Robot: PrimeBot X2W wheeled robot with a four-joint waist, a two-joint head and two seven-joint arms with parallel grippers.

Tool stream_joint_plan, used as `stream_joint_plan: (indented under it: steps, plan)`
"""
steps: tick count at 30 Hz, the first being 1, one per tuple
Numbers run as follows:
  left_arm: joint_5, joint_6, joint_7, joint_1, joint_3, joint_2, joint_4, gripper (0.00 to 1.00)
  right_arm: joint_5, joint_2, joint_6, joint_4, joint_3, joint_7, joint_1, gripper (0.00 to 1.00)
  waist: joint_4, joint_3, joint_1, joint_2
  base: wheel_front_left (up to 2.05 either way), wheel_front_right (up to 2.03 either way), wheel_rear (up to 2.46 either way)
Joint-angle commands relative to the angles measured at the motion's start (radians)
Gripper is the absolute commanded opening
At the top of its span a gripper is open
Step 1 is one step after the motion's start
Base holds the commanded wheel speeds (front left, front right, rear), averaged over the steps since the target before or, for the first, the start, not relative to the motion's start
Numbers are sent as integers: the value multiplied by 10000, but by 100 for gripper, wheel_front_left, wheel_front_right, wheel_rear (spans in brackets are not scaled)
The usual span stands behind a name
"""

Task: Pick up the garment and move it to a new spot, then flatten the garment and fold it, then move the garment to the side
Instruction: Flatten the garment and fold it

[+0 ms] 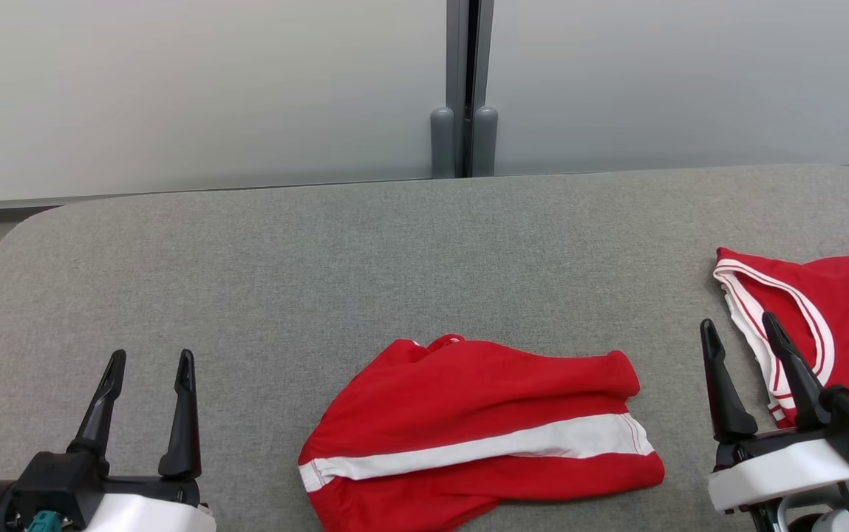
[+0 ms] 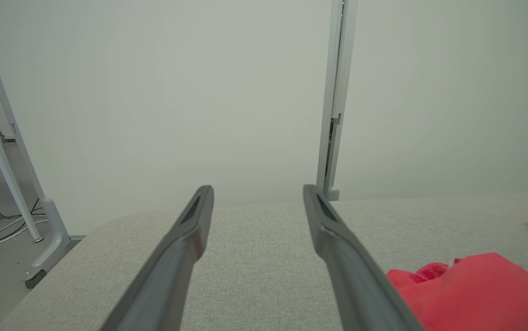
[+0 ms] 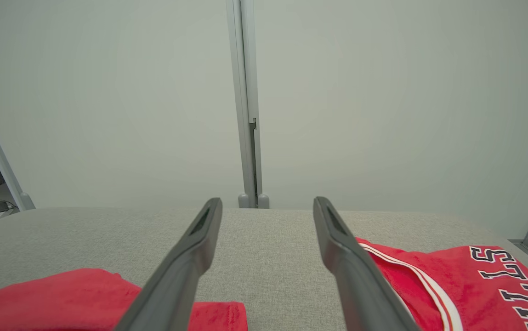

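Grey, finely woven cloth covers the round-cornered desk (image 1: 424, 244). On it a crumpled pair of red knit shorts with a broad white side stripe (image 1: 468, 421) lies at the near middle, between the two arms and touching neither. At the lower left the left gripper (image 1: 152, 358) hovers over bare cloth, well apart from the shorts. At the lower right the right gripper (image 1: 738, 322) hovers near the shorts' right hem and overlaps, in the head view, the edge of a red sleeveless jersey with white-banded armhole and dark lettering (image 1: 830, 318); contact with it cannot be told. Both pairs of long, dark, tapered fingers (image 1: 183, 414) are spread wide and pinch nothing. Judged step: the first, picking up the garment, not yet begun. The bunched, central shorts appear to be the piece in hand and the flat jersey one laid aside, though this is not certain. The next move calls for the arms to descend to the shorts' outer edges and close on folds thick enough to lift. The shorts look soft, limp and matte, the desk cover slightly napped. Behind stand smooth, pale frosted panels (image 1: 195, 89) joined by a grey metal post (image 1: 461, 140).
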Motion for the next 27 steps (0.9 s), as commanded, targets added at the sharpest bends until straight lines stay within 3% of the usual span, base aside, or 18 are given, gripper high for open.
stream_joint_plan:
  steps: [1, 10, 16, 22, 27]
  plan:
    - [83, -56, -39, 63, 47, -3, 33, 100, -29, -30, 4, -32, -20, 55, 70, 100, 5, 0, 0, -1, 0, 0, 0]
    - [-340, -412, 179, 27, -41, -63, -60, 100, -18, -87, 4, 110, -244, 531, -56, 100, 75, 81, 0, -1, 0, 0, 0]
    - [-1178, -764, 1896, 168, -483, -4, -303, 100, 346, -371, 4, 814, -183, 2452, -111, 100, 230, 194, 0, -1, 0, 0, 0]
    - [-1975, -834, 3584, 344, -873, 54, -455, 100, 1096, -564, 4, 1502, 450, 4272, -273, 100, 394, 320, 0, -1, 0, 0, 0]
    - [-2412, -845, 4750, 426, -1203, 202, -731, 100, 1513, -447, 4, 2084, 581, 5186, -553, 100, 541, 468, 0, -1, 0, 0, 0]
